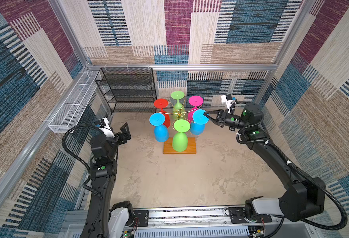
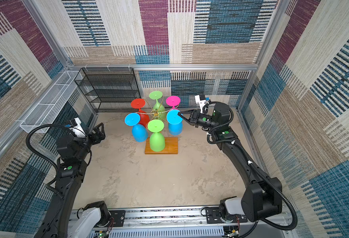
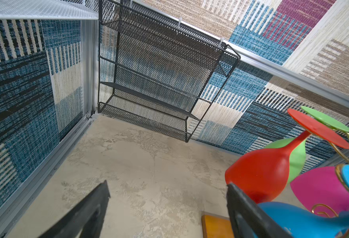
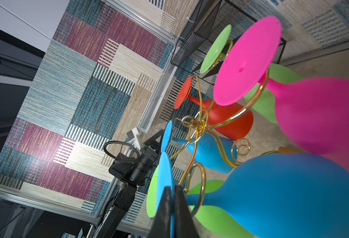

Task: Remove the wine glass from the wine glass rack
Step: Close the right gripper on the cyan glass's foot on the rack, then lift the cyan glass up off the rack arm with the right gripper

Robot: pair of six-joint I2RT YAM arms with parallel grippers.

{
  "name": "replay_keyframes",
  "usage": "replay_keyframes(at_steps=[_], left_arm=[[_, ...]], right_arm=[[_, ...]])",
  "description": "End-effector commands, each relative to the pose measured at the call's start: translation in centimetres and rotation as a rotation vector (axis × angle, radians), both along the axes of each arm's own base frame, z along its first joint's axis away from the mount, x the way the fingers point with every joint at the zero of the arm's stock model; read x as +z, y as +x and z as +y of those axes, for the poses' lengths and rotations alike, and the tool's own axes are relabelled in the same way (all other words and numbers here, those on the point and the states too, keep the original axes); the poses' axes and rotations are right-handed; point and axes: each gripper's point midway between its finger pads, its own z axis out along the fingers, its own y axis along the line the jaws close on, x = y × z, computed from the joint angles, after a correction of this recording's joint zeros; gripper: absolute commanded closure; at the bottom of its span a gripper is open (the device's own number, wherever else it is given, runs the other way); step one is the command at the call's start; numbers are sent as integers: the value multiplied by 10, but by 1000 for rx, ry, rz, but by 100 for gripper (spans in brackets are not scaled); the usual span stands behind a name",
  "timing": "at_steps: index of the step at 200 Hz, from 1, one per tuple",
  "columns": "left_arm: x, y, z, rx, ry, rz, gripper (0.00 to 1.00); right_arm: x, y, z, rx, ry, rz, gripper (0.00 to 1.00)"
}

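Right wrist view: right gripper (image 4: pixel 170 190) pinched shut on foot rim (image 4: pixel 165 175) of blue wine glass (image 4: pixel 293 195), hanging inverted at wine glass rack's (image 1: pixel 191 148) 3 o'clock. Likely light, stiff plastic (matte finish); thin rim could slip, stem (image 4: pixel 192 201) surer. Left gripper (image 1: pixel 127 131) spread, 9 o'clock.

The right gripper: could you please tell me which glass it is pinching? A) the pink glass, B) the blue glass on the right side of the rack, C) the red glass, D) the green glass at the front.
B: the right gripper is shut on the edge of the round foot of the blue glass, which hangs upside down on the right side of the rack in both top views.
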Motion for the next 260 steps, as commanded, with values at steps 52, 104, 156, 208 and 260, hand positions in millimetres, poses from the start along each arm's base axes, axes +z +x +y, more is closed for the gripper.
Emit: replay_keyframes(at_steps=[52, 104, 156, 208, 260], left_arm=[[3, -1, -3, -13, -12, -13, 9], [3, -1, -2, -11, -15, -15, 9], [4, -2, -3, -11, -17, -21, 8], [6, -3, -2, -9, -16, -26, 8], [6, -3, -2, -5, -12, -26, 8]], right_arm=[[18, -12, 0, 31, 34, -18, 100], [10, -24, 5, 50, 12, -7, 100], [8, -30, 21, 81, 9, -8, 100], [20, -19, 32, 82, 29, -41, 100], [27, 1, 36, 58, 59, -59, 100]])
